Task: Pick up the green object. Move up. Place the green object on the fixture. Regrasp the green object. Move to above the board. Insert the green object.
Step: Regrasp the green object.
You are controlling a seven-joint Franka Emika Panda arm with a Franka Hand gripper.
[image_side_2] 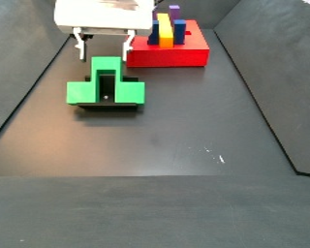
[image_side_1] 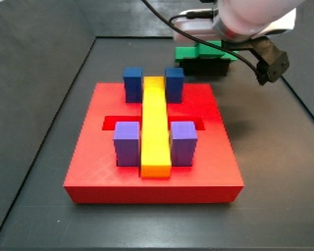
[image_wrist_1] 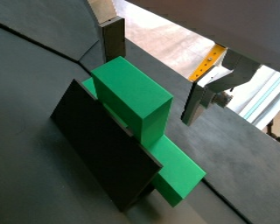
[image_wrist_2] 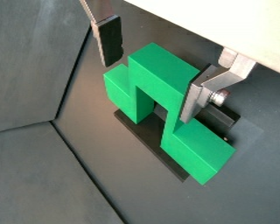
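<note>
The green object (image_wrist_1: 130, 92) rests on the black fixture (image_wrist_1: 101, 149), with a raised arch in its middle. It shows in both wrist views (image_wrist_2: 154, 87) and in both side views (image_side_1: 196, 53) (image_side_2: 106, 89). My gripper (image_wrist_1: 154, 70) (image_wrist_2: 154, 68) is open just above it. Its two fingers (image_wrist_2: 108, 39) straddle the raised arch: one finger stands clear of the green, the other is close beside it. In a side view the gripper (image_side_2: 102, 46) hangs over the green object, beside the red board (image_side_2: 190, 53). The fixture (image_side_2: 108, 106) is partly covered by the green object.
The red board (image_side_1: 94, 167) carries a long yellow bar (image_side_1: 154, 123), blue blocks (image_side_1: 133, 83) and purple blocks (image_side_1: 127, 145). It lies on the dark floor a short way from the fixture (image_side_1: 207, 69). Dark walls enclose the work area.
</note>
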